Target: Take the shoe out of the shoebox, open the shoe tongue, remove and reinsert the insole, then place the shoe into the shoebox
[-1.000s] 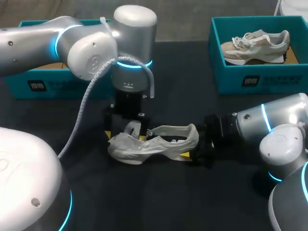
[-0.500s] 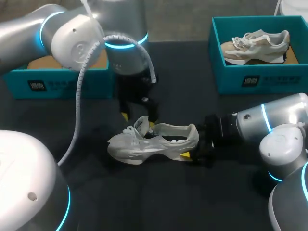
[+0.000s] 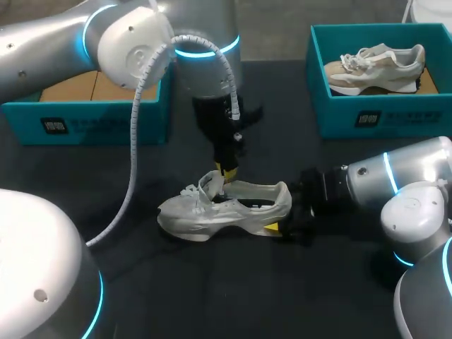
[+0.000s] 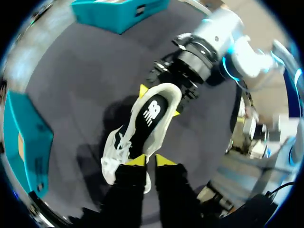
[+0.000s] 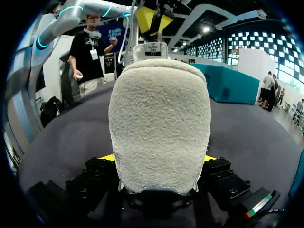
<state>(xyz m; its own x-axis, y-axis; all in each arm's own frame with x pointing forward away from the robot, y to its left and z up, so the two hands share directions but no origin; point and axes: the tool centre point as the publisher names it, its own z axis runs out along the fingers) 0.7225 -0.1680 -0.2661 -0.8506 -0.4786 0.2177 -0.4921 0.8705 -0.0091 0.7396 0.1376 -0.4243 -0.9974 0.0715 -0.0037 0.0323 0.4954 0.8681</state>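
Right claw [image 3: 286,212] clamps 1 white shoe [image 3: 226,208]; 2 shoeboxes [image 3: 92,123] [image 3: 381,116], 1 holding beige shoe [image 3: 374,67].

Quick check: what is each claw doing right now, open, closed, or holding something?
Left claw: at the tongue of the shoe; nearly closed.
Right claw: closed on the shoe.
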